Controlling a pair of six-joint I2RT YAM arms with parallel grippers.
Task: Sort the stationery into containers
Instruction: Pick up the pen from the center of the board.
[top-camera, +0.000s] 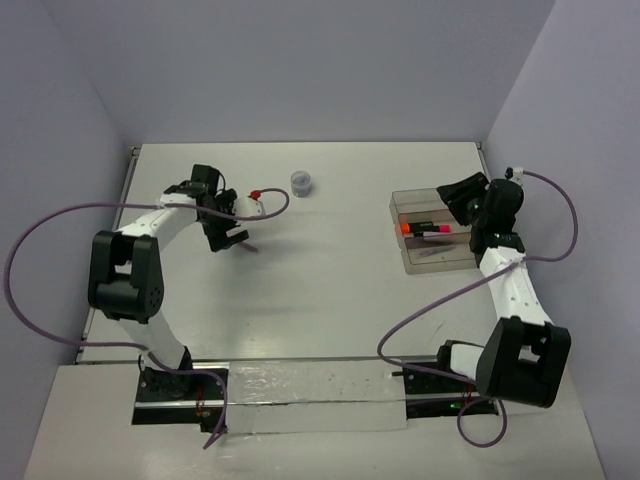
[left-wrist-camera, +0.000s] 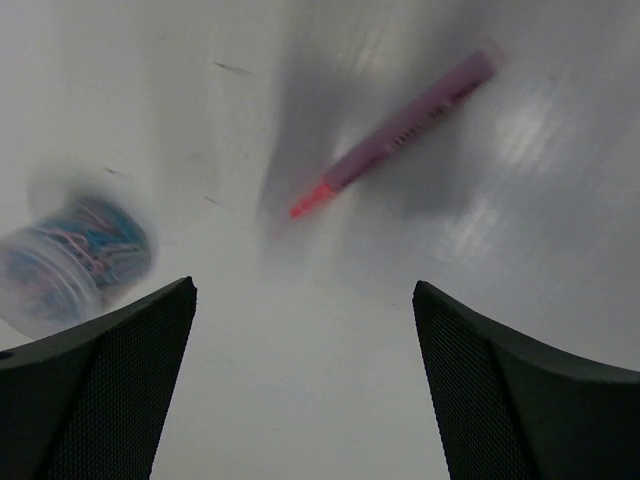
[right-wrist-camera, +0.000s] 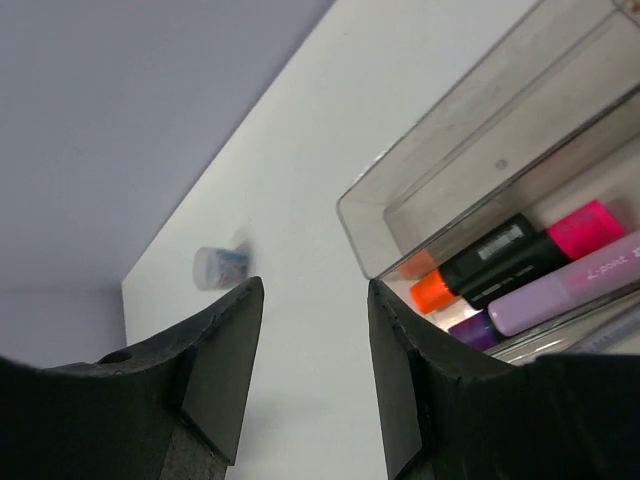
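Overhead view: we see both arms extended over the white table, the left one towards the far left and the right one towards the far right.

Left wrist view: the left gripper stands wide apart and holds nothing. A grey-purple pen with an orange-red tip lies flat on the table beyond the fingers, slanted, touching neither of them. A clip-filled jar sits to the left, just beyond the left finger; it is blurred, and only its tangle of blue and pink clips shows.

Right wrist view: the right gripper is parted by a moderate gap with nothing between its fingers. It hovers over the far side of the smoky clear tray, which rests on the table at the far right. Inside the tray a black marker with an orange end lies alongside a pale lilac marker. A magenta part shows past the black body; we cannot tell whether it belongs to that marker or to another. From overhead these items appear to lie in the middle compartment, lengthwise.

A round jar stands upright near the far edge of the table, between the two grippers and well apart from the tray. It is the jar seen by the left wrist.
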